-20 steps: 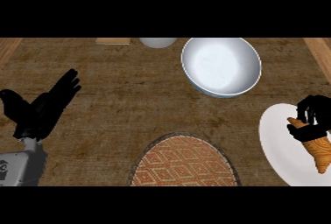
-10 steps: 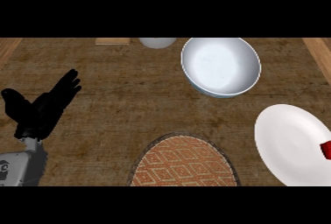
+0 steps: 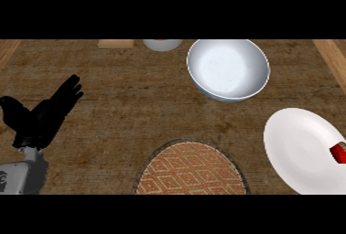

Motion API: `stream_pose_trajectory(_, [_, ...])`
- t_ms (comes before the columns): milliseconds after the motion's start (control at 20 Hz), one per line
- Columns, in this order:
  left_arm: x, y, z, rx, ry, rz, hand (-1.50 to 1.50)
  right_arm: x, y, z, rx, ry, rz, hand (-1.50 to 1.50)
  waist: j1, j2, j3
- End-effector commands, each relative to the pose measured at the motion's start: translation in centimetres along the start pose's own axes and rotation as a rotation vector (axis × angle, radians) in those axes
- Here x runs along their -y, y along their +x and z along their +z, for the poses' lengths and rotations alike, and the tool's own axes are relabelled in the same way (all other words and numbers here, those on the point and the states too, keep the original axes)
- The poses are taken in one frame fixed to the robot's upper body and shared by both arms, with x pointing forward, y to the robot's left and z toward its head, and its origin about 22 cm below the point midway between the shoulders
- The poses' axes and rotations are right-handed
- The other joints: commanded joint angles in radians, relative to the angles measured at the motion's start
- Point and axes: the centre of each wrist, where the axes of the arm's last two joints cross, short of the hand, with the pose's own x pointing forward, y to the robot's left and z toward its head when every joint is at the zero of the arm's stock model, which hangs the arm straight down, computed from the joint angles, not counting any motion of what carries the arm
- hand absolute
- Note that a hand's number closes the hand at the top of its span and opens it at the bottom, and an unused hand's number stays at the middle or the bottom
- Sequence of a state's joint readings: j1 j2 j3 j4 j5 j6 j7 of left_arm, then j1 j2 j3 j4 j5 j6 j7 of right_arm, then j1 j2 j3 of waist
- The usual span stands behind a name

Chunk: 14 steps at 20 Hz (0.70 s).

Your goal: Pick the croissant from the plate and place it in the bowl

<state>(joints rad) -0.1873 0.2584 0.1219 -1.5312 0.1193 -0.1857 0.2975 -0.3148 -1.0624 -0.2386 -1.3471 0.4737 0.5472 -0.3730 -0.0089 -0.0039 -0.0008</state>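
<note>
The croissant shows nowhere in the head view, and neither does the right hand; what that hand's fingers are doing cannot be told. The plate [image 3: 300, 151] lies bare and white at the right edge, with only a small red object [image 3: 339, 152] on its far right rim. The bowl [image 3: 228, 68] stands well beyond the plate, and nothing lies inside it.

The left hand [image 3: 42, 116] rests at the left edge, its fingers [image 3: 66, 93] straight and spread, pointing up and holding nothing. The bowl sits far to the right of those fingers, and a woven mat [image 3: 191, 170] lies below and to their right on the tabletop [image 3: 121, 91].

The main risk, as I judge it, is that the carry happens out of sight: if the croissant is held off to the right, a shifted hold could not be noticed here. The bowl's rim is also a hazard; a release short of it would land the pastry on the tabletop.
</note>
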Motion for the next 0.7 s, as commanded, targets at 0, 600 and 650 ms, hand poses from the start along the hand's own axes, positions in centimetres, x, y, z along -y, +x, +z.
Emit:
stream_pose_trajectory(0, [-0.2, 1.4, -0.3, 0.008, 0.01, 0.017, 0.0, 3.0, 3.9, 0.4, 0.038, -0.034, 0.038, 1.5, 0.001, -0.001, 0.0])
stream_pose_trajectory(600, [1.7, 1.1, 0.0, 0.003, -0.031, 0.018, 0.0, 5.7, 10.4, -3.0, 0.121, -0.063, -0.216, 1.5, 0.018, 0.002, 0.0])
stream_pose_trajectory(650, [0.7, 0.7, -1.0, -0.004, -0.023, -0.012, 0.0, 6.0, 12.5, -4.6, 0.116, -0.078, -0.216, 1.5, 0.022, 0.004, -0.001])
